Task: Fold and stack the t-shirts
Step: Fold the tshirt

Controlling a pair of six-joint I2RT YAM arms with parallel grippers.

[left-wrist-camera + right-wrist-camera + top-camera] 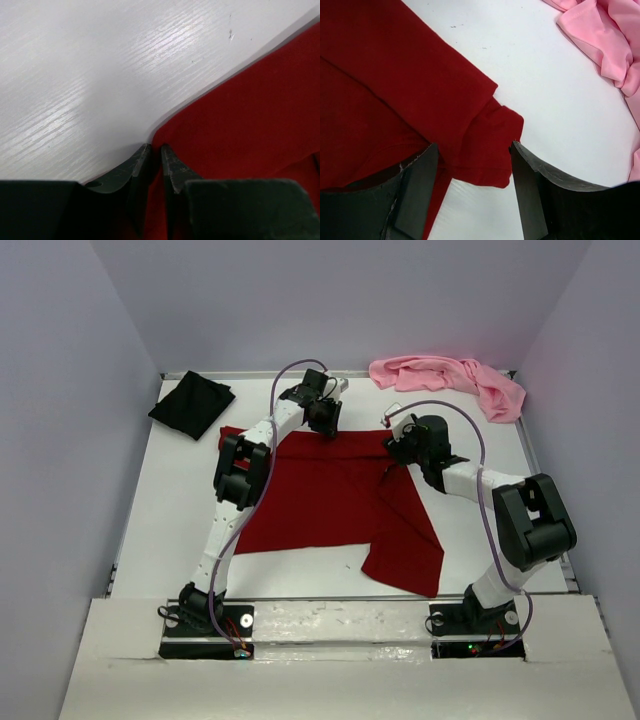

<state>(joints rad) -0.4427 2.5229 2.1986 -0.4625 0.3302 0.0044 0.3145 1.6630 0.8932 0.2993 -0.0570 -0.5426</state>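
I'm folding the dark red cloth t-shirt (320,495) on the table (170,510): left tool (154,150) pinches its 12 o'clock edge, right tool (472,144) gapes astride the 2 o'clock corner; next I'd close right, lift together

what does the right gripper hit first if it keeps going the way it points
Most likely the folded corner of the dark red shirt, lying between the open fingers of the right gripper. Beyond it is bare table, then the pink shirt, though depth is unclear.
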